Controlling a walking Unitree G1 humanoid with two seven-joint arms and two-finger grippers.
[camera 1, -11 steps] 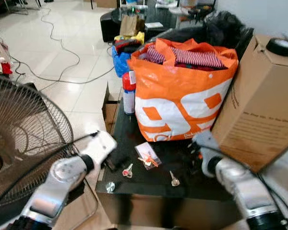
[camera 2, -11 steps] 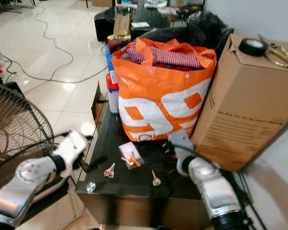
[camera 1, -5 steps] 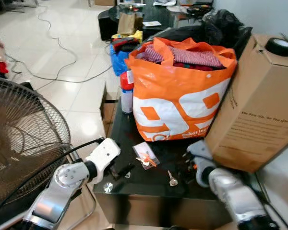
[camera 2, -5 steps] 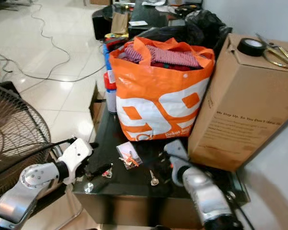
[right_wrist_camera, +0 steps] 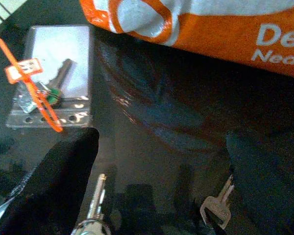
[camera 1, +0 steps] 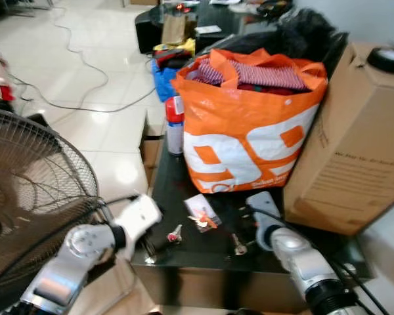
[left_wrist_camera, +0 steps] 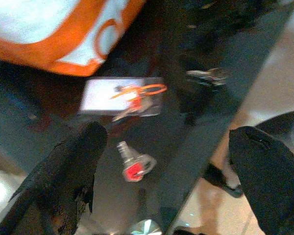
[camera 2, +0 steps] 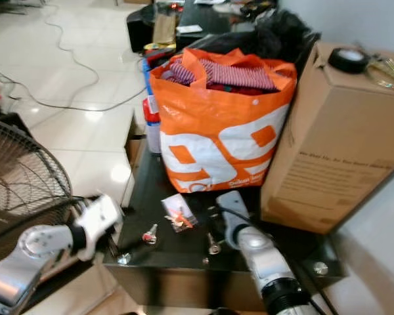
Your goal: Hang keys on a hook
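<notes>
Several keys lie on the black glass table (camera 1: 184, 190). They are a red-headed key (camera 1: 175, 232), two silver keys (camera 1: 238, 245), and a key with an orange tag on a clear packet (camera 1: 202, 216). My left gripper (camera 1: 150, 245) hovers open at the table's front left corner. In the left wrist view the red-headed key (left_wrist_camera: 134, 166) lies ahead between its fingers (left_wrist_camera: 63, 186). My right gripper (camera 1: 248, 223) is open just right of the silver keys. In the right wrist view the tagged packet (right_wrist_camera: 49, 73) lies ahead, with two silver keys (right_wrist_camera: 95, 205) near the fingertips.
An orange bag (camera 1: 249, 125) full of clothes stands at the back of the table. A tall cardboard box (camera 1: 354, 144) is at its right, and a red-capped spray can (camera 1: 176, 125) at its left. A floor fan (camera 1: 33, 190) stands left of the table, and cables (camera 1: 85, 65) run over the tiles.
The camera has shifted a little. My left gripper has drawn back from the red-headed key towards the table corner. My right gripper has moved down, closer to the silver keys. The keys lie where they were.
</notes>
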